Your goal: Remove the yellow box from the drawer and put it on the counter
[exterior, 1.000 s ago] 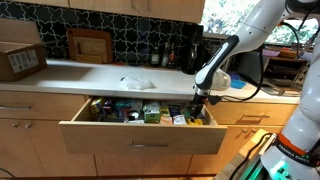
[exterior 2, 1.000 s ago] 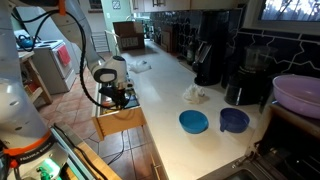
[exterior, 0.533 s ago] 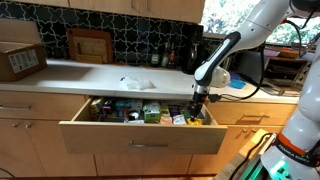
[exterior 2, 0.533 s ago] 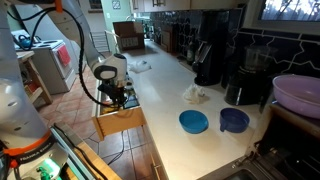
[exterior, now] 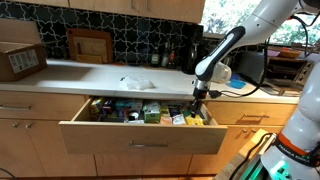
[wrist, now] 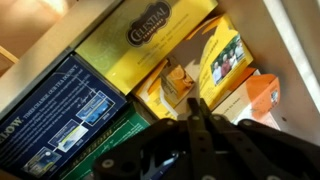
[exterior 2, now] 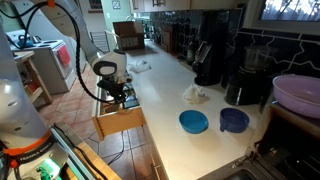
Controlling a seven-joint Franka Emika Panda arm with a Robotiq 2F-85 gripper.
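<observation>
The drawer (exterior: 145,141) is pulled out wide. It is made of light wood, with a thin metal bar on its front. The yellow box (wrist: 224,57) lies flat inside it, near one end, tight beside other boxes. It is bright yellow, with dark print and a small picture on top. The counter (exterior: 95,74) runs just above the drawer. It is long, white and smooth, with dark tiles behind it.

We see soft daylight from the window (exterior: 222,15) brightening the white bench (exterior: 100,72) in an exterior view, the inside of the drawer (exterior: 140,140) lying in shade, while our wrist view is warm and mostly sharp, the claw (wrist: 196,110) a dark unfocused silhouette.
</observation>
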